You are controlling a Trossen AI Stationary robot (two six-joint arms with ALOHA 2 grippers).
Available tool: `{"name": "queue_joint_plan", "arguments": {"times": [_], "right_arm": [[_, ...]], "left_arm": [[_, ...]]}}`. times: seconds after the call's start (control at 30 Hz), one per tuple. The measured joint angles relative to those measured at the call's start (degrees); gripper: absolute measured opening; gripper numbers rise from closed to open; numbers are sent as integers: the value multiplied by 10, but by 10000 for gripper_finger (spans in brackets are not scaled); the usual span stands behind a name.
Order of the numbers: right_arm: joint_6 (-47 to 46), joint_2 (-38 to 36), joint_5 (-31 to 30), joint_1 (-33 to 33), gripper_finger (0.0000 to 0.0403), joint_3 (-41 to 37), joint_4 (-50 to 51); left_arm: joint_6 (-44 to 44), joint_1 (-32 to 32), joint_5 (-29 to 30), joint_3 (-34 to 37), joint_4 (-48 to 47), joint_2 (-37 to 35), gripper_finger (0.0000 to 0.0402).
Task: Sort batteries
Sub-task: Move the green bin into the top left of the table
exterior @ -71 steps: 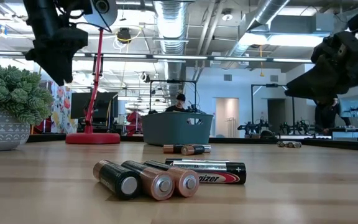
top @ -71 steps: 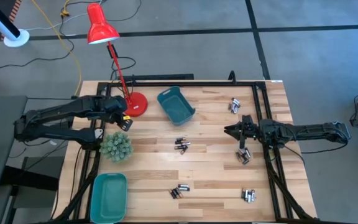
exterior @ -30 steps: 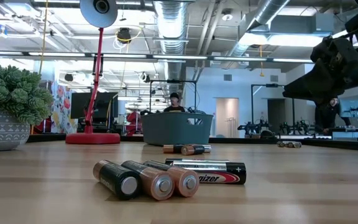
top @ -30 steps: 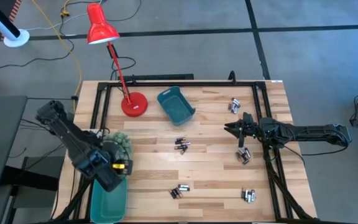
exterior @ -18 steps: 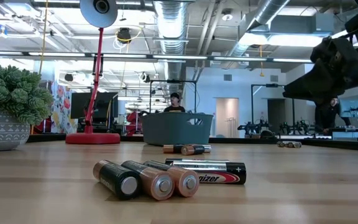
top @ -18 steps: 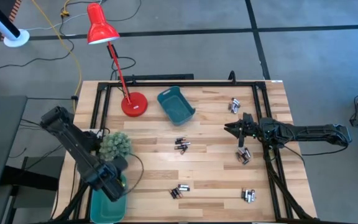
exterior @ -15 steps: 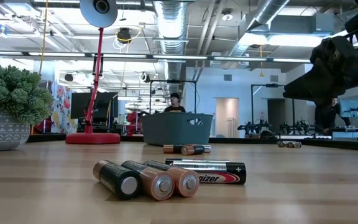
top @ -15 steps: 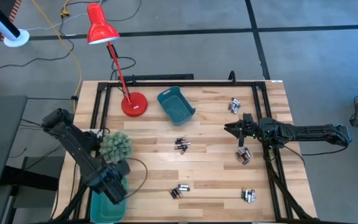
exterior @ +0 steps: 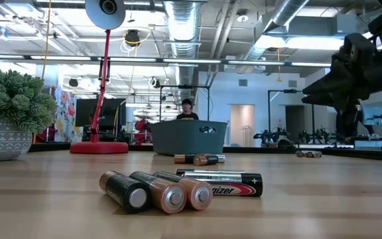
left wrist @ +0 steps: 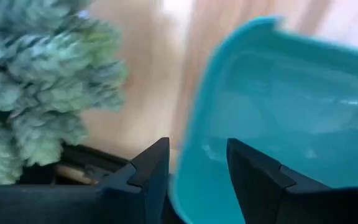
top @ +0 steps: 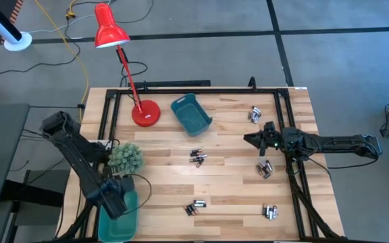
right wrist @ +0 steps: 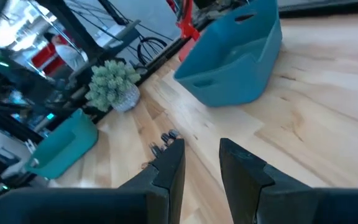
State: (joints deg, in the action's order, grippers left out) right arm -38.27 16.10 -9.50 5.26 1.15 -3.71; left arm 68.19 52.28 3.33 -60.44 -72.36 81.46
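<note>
Batteries lie in small clusters on the wooden table: mid-table [top: 196, 157], near the front [top: 194, 208], and three clusters at the right [top: 254, 115] [top: 265, 169] [top: 270, 212]. The low view shows the front cluster [exterior: 178, 189] close up. My left gripper [top: 113, 201] points down over the light teal bin [top: 120, 217] at the near left corner. It is open, one finger to each side of the bin's rim [left wrist: 191, 149] and above it. My right gripper [top: 250, 140] hangs level over the table's right part, open [right wrist: 201, 168] with nothing between its fingers.
A darker teal bin [top: 191, 113] stands at the far middle. A red desk lamp has its base [top: 146, 113] beside that bin. A green spiky plant in a pot [top: 125, 158] stands close to my left arm. Black rails [top: 290, 135] frame the table.
My left gripper has sunk toward the light teal bin and shifted a long way toward the table's near edge, rolling its wrist by a large turn. My right gripper has rolled slightly in place. The batteries have not moved.
</note>
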Motion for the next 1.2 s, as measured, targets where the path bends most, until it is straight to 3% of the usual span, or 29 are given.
{"name": "queue_joint_plan", "arguments": {"times": [0.3, 0.63, 0.77, 0.93, 1.2], "right_arm": [[-44, 0, 0, 0, 118, 1, 0], [-54, 0, 0, 0, 118, 3, -2], [-54, 0, 0, 0, 118, 3, -2], [-54, 0, 0, 1, 118, 3, -1], [-71, 0, 0, 14, 118, 3, -20]], "left_arm": [[-49, 1, 0, 132, 105, -90, 154], [-75, 2, -15, 223, 191, -105, 152], [-74, 1, -32, 227, 234, -105, 117], [-17, 1, -38, 226, 283, -105, 16], [40, 1, -37, 154, 261, -101, 2]]}}
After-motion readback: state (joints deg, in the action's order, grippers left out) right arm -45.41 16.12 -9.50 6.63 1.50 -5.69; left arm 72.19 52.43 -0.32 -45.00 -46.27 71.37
